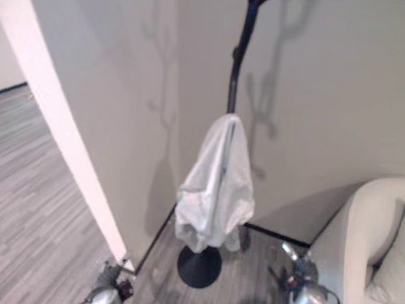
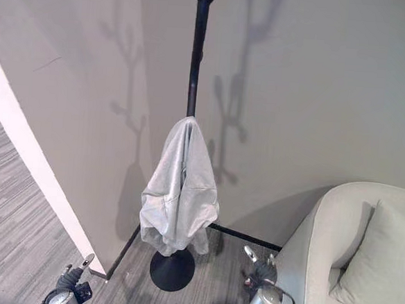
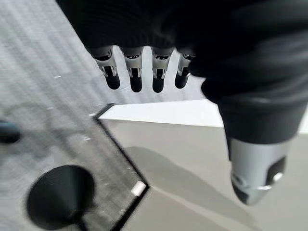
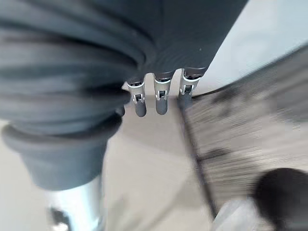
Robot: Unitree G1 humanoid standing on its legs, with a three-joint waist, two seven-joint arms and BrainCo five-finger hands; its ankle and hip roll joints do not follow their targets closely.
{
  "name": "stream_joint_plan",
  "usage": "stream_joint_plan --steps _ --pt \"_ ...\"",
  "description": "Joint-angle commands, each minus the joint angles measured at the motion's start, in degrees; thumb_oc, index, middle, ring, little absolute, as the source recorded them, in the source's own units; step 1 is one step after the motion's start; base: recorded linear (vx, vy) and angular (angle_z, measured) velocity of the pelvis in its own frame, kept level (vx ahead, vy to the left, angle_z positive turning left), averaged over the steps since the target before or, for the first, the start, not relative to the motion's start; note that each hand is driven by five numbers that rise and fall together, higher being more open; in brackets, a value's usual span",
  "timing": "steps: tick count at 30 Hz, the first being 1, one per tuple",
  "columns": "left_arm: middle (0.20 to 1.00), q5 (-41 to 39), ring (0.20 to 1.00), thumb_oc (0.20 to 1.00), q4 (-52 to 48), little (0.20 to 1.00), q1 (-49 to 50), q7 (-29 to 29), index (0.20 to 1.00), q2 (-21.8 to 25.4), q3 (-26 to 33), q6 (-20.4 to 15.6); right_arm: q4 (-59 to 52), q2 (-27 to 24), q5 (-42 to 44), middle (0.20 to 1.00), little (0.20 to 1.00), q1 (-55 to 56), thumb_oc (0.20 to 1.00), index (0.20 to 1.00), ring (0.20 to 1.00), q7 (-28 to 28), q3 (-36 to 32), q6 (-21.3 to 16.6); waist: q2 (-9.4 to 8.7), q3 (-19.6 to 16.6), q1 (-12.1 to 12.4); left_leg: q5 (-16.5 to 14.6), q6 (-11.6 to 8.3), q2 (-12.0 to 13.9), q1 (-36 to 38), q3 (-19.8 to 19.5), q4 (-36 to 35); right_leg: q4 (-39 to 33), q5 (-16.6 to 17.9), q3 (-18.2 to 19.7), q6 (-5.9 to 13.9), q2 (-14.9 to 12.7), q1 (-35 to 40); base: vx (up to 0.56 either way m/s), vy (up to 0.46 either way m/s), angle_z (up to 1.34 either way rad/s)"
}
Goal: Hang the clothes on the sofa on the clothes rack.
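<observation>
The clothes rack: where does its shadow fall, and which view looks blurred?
In the right eye view the clothes rack casts branching shadows on both walls, left and right of its pole. In the right wrist view the floor and rack base are smeared.

Soft indoor light, clothes rack [image 2: 194,75] casting doubled wall shadows, wrist views motion-blurred

One clothes rack [image 2: 195,75] stands in the corner of the floor, a single dark pole on one round base [image 2: 172,269]. One pale grey garment [image 2: 180,189] hangs on it. One cream sofa [image 2: 319,230] sits at the right edge of the floor, with one cushion [image 2: 382,262] on it. Two robot hands show low down: the left hand [image 2: 75,279] and the right hand [image 2: 260,271].
</observation>
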Motion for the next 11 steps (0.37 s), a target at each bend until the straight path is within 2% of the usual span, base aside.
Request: stream_joint_plan --steps 1,2,5,7,11 --pt "1.000 1.02 1.000 1.000 1.17 1.000 -6.17 -2.71 1.000 -1.60 0.02 0.96 3.48 -0.21 11.67 1.000 1.000 -5.14 1.000 1.000 1.000 3.82 -5.61 3.03 3.24 4.10 1.78 -8.07 0.06 -2.12 4.43 0.25 0.48 4.51 0.07 -5.36 0.35 -0.54 0.71 -0.01 -0.044 0.17" --pt "1.000 0.90 1.000 1.000 3.58 1.000 -6.27 -3.85 1.000 -1.94 0.27 1.92 11.51 -0.20 13.72 1.000 1.000 -5.95 1.000 1.000 1.000 3.44 -9.58 5.06 3.31 3.84 2.16 -7.90 -0.22 -1.86 4.24 -0.79 0.48 4.51 -0.89 -5.52 -0.11 -0.05 1.05 -0.01 -0.055 0.29" --pt "1.000 3.25 1.000 1.000 6.59 1.000 -5.47 -5.54 1.000 -2.99 -0.13 3.51 20.04 -1.53 15.06 1.000 1.000 -6.23 1.000 1.000 1.000 3.48 -14.78 7.31 3.54 3.33 2.22 -7.79 -0.48 -1.61 4.07 -1.80 0.48 3.63 -1.93 -5.80 -0.62 0.68 1.80 0.01 -0.037 0.42" --pt "1.000 2.76 1.000 1.000 7.05 1.000 -4.67 -6.20 1.000 -4.12 -0.15 4.16 22.29 -1.80 15.56 1.000 1.000 -5.99 1.000 1.000 1.000 3.42 -16.55 8.20 3.73 2.96 2.27 -7.78 -0.55 -1.54 4.11 -2.23 0.48 3.02 -1.95 -6.02 -0.66 0.95 2.11 0.02 -0.023 0.18" --pt "1.000 3.04 1.000 1.000 7.82 1.000 -3.27 -8.01 1.000 -5.31 -1.12 4.71 22.25 -1.42 14.28 1.000 1.000 -5.26 1.000 1.000 1.000 4.12 -15.74 8.79 4.19 2.92 2.24 -7.44 -0.67 -1.48 3.94 -2.98 0.48 2.71 -2.32 -6.05 -1.00 1.44 2.26 0.00 -0.014 0.00"
